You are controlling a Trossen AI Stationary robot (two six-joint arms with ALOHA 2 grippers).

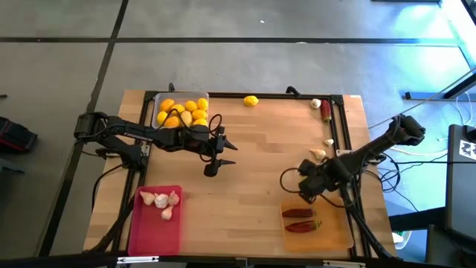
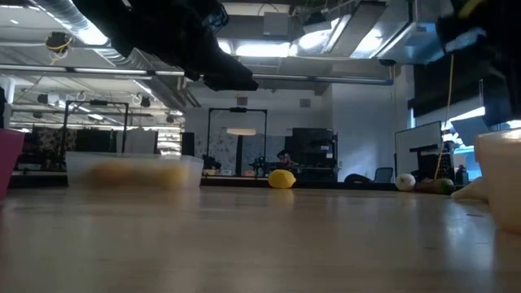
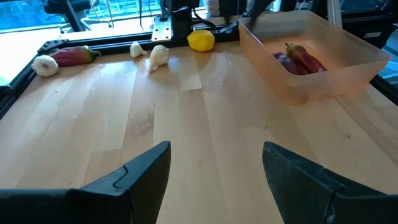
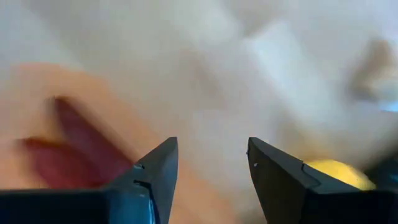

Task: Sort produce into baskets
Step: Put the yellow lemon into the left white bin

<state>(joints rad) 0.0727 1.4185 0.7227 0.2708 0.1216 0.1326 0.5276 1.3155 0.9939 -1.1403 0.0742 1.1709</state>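
Observation:
My left gripper [image 1: 220,154] is open and empty over the table's middle, just right of the clear basket [image 1: 158,100], which holds several yellow lemons [image 1: 183,112]. My right gripper [image 1: 308,186] is open and empty above the far edge of the orange basket [image 1: 333,232], which holds two red chilies [image 1: 300,219]. The pink basket [image 1: 149,237] holds garlic bulbs [image 1: 162,201]. Loose on the table lie two lemons [image 1: 251,101], a garlic bulb [image 1: 316,103], a chili [image 1: 326,111] and two garlic pieces [image 1: 321,150]. The right wrist view is blurred; it shows a chili [image 4: 74,146] and something yellow [image 4: 339,174] behind one finger.
The left wrist view looks across bare wood to the orange basket [image 3: 348,68], a lemon [image 3: 201,40], garlic [image 3: 158,55] and a chili [image 3: 74,56] along the black frame rail. The wood between the two grippers is bare.

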